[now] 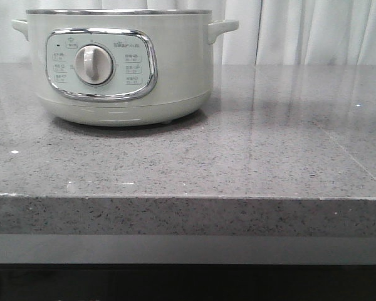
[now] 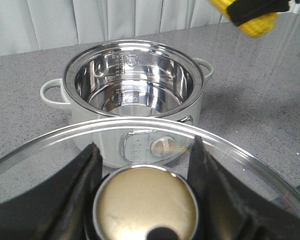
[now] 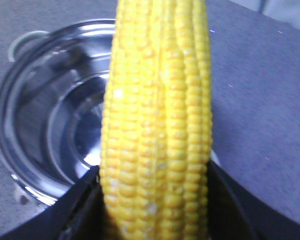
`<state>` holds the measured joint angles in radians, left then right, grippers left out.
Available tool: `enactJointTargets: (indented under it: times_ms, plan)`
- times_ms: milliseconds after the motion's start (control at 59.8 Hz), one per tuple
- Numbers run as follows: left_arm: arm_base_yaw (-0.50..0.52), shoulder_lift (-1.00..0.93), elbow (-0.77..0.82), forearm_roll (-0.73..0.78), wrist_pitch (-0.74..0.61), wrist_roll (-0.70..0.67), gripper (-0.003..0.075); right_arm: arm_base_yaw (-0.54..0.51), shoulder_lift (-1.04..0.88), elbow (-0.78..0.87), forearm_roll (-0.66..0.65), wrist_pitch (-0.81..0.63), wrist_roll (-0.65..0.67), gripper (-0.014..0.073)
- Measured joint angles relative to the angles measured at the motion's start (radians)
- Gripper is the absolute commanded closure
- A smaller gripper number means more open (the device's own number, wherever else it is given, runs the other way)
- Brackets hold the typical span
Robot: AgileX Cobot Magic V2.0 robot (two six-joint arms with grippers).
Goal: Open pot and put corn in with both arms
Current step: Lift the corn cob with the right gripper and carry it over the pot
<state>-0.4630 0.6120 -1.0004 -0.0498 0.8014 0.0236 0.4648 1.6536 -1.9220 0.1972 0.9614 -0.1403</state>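
- My left gripper [image 2: 146, 200] is closed on the round brass-coloured knob [image 2: 146, 207] of a glass lid [image 2: 240, 160]; one black finger [image 2: 65, 195] stands on each side of the knob, and the picture edge cuts off their bases.
- The lid's rim arcs across just beyond my left fingers, its outer parts cut off at both edges.
- Beyond and below the lid stands the pot [image 2: 135, 90], uncovered, its steel bowl bare and shining; the dial panel shows blurred through the glass.
- My right gripper [image 3: 155, 200] is clamped round the corn [image 3: 157, 115], which runs straight out past my fingers [image 3: 230, 210]; only dark finger edges show either side of the cob, and its tip is cut off.
- Past the cob, to one side of it and below, lies the pot's open bowl, partly hidden behind the kernels.
- From the front only the pot on the grey stone counter [image 1: 269, 157] shows, its rim just below the picture's top edge; neither of my arms appears there.
- In the left wrist view, a yellow end of the corn with a dark finger across it shows in the far corner, above the counter beside the pot.
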Motion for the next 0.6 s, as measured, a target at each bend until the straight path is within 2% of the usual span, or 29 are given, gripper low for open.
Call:
enactJointTargets:
  times_ms: [234, 602]
  plan:
    - [0.0, 0.0, 0.0, 0.0, 0.0, 0.0, 0.0532, 0.112, 0.14, -0.105, 0.002, -0.016, -0.004, 0.0252]
    - [0.0, 0.0, 0.0, 0.0, 0.0, 0.0, 0.0532, 0.139, 0.313, -0.179, -0.019, -0.049, -0.004, 0.0252]
